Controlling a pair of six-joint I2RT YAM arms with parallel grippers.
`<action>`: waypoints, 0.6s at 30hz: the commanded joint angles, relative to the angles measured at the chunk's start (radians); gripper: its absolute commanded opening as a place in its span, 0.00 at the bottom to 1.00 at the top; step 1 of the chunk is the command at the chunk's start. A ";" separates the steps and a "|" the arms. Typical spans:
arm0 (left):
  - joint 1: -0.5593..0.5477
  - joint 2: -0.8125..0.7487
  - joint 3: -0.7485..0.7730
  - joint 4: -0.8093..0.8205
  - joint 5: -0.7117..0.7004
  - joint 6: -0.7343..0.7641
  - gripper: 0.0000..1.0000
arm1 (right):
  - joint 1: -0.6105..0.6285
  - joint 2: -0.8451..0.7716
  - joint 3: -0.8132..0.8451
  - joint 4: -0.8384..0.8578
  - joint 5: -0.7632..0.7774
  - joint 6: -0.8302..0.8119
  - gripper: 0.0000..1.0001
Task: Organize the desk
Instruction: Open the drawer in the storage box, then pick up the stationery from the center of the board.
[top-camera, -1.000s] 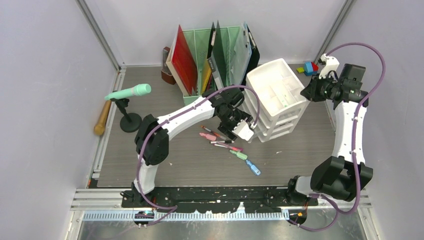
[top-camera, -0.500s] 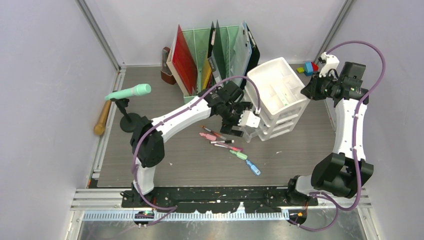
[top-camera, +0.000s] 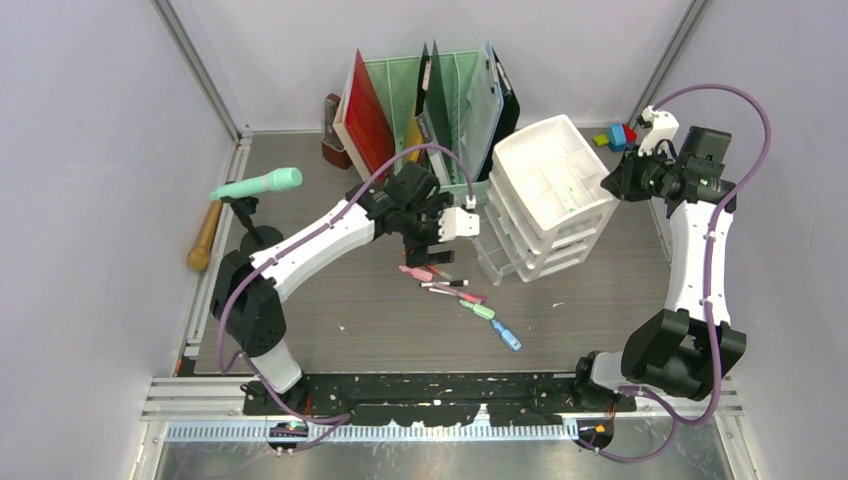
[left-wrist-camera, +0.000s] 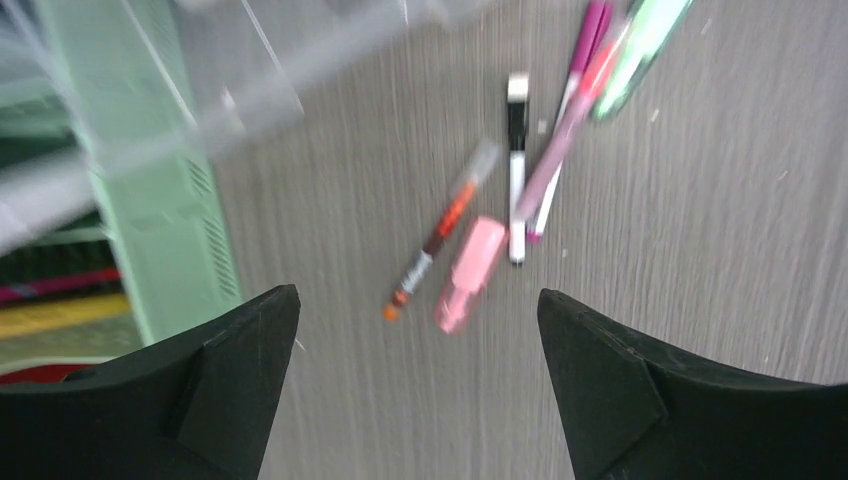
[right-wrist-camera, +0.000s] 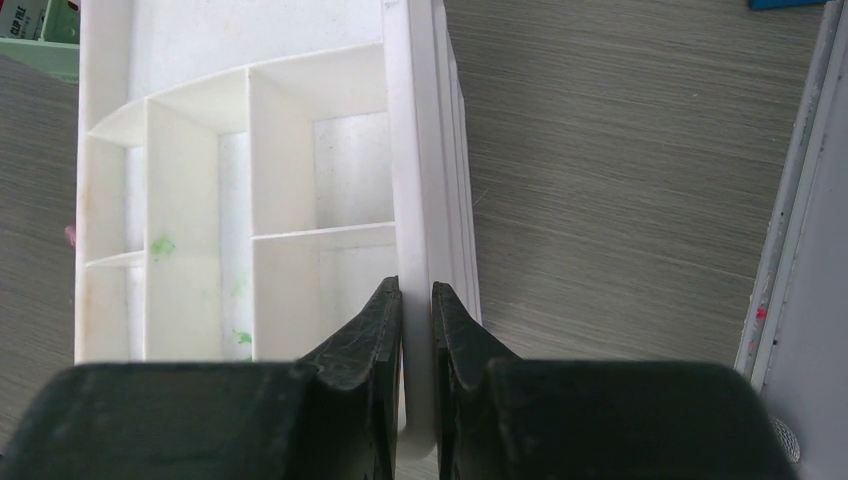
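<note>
While the rim of the white plastic drawer unit (right-wrist-camera: 412, 150) is clamped by the right gripper (right-wrist-camera: 417, 300), the left gripper (left-wrist-camera: 420, 310) is moving, jaws spread, over coloured pens (left-wrist-camera: 468, 275) strewn centrally on the grey wood-grain desk (top-camera: 380, 335), a descent onto one being judged next.

At least six pens and markers (top-camera: 447, 283) are counted, plus one file rack (top-camera: 400, 80), one drawer unit (top-camera: 550, 190), one microphone (top-camera: 258, 184), one desk (top-camera: 380, 330).
</note>
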 joint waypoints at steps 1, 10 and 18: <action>0.078 0.010 -0.136 0.077 -0.016 0.031 0.91 | -0.003 0.053 -0.058 -0.045 0.119 0.052 0.00; 0.119 0.186 -0.158 0.249 -0.032 -0.034 0.87 | -0.003 0.065 -0.069 -0.044 0.115 0.053 0.00; 0.120 0.265 -0.128 0.314 -0.084 -0.089 0.82 | -0.002 0.070 -0.073 -0.044 0.106 0.051 0.01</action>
